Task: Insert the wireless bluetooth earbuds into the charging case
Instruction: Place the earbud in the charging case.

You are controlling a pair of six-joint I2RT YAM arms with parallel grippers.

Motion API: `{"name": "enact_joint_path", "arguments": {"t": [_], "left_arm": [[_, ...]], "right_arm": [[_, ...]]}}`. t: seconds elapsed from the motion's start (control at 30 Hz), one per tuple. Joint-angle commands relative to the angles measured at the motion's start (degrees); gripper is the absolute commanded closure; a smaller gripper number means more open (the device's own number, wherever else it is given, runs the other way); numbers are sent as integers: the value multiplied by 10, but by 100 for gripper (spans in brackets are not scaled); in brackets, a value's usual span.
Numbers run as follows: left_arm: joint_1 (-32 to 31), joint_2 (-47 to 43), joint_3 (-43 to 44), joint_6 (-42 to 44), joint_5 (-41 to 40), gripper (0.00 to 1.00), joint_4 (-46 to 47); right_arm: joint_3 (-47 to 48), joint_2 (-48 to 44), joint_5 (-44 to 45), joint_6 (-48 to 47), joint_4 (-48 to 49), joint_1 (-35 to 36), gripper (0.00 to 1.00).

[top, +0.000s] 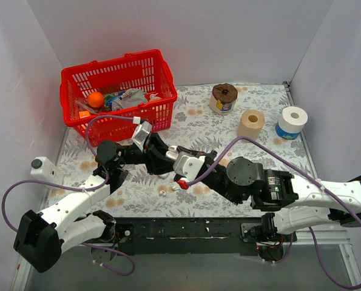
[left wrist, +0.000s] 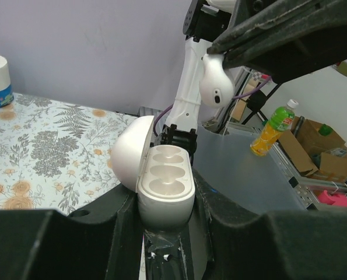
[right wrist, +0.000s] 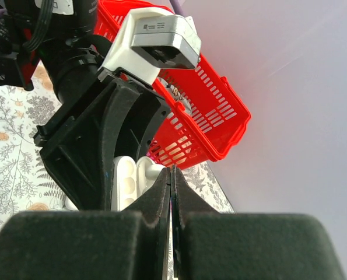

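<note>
Our left gripper (left wrist: 166, 205) clamps the charging case (left wrist: 166, 181) lid-open as a steady target. Just above the case, our right gripper (right wrist: 172, 175) pinches an earbud (left wrist: 215, 81) for insertion.

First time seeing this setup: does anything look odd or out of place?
Nothing broken or spilled. The left claw holds the charging case open, hollows empty; the right claw grips an earbud near it. A small white bit lies loose on the table, too small to identify.
</note>
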Motion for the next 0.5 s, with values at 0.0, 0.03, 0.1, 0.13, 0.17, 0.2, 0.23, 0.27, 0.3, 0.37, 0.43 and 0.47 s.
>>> {"name": "enact_joint_path", "arguments": {"t": [0.0, 0.03, 0.1, 0.13, 0.17, 0.2, 0.23, 0.27, 0.3, 0.37, 0.43, 0.47], "left_arm": [[3, -6, 24, -7, 15, 100, -2], [2, -7, 25, -7, 15, 100, -7], [3, -7, 28, -13, 13, 100, -8], [3, -6, 28, -13, 13, 100, -8], [3, -6, 29, -15, 13, 100, -9], [3, -6, 29, -19, 12, 100, -9], [3, -5, 29, -21, 12, 100, -8], [3, -5, 30, -22, 12, 100, -9], [3, -4, 31, -23, 12, 100, -10], [3, -1, 34, -26, 12, 100, -10], [2, -2, 36, -28, 13, 100, -9], [3, -2, 37, -28, 13, 100, -9]], "right_arm": [[-9, 4, -11, -16, 48, 3, 99], [-12, 7, -7, -22, 55, 3, 99], [-19, 9, -6, -26, 62, 3, 99], [-21, 11, -3, -30, 70, 3, 99], [-23, 12, -1, -32, 75, 3, 99], [-28, 12, 2, -35, 77, 3, 99], [-31, 15, 6, -37, 82, 2, 99], [-33, 17, 6, -37, 87, 3, 99], [-39, 16, 8, -38, 91, 3, 99], [-45, 17, 9, -39, 95, 3, 99], [-54, 19, 17, -43, 119, 2, 99], [-54, 19, 18, -44, 121, 3, 99]]}}
